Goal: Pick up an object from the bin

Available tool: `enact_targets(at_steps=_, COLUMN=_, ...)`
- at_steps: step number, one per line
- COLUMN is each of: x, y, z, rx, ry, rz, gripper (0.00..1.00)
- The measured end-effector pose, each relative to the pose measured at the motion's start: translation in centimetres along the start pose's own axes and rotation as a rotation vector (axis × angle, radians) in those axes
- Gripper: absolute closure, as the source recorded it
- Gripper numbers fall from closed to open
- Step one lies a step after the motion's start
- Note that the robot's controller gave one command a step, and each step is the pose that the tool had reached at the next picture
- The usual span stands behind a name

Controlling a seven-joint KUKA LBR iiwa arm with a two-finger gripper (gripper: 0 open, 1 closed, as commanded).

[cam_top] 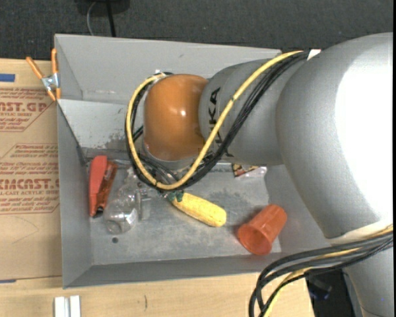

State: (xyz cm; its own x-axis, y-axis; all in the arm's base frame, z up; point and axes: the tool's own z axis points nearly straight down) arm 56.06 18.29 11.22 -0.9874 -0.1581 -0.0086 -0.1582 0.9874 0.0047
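Observation:
My gripper (147, 179) is low in the bin's left half, mostly hidden under the arm's orange dome and cables. Just left of it and below lies a clear plastic piece (121, 212) on the bin floor. Further left, a red and orange hand tool (98, 183) rests lengthwise against the left wall. A yellow corn cob (198, 208) lies to the gripper's lower right, its green end pointing toward the gripper. Whether anything is held cannot be told from this view.
An orange cone-shaped cup (262, 228) lies on its side at the bin's lower right. A small shiny wrapper (249, 171) peeks out below the arm at the right. The big grey arm covers the bin's upper right.

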Motion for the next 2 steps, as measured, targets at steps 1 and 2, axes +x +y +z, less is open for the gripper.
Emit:
enact_targets(at_steps=1, x=1.5, y=-2.3, z=-5.9, rx=0.000, ry=-0.003, rz=0.011, gripper=1.00)
enact_targets(at_steps=2, x=4.8, y=-1.7, z=-8.0, rx=-0.001, ry=-0.015, rz=-0.008, gripper=1.00)
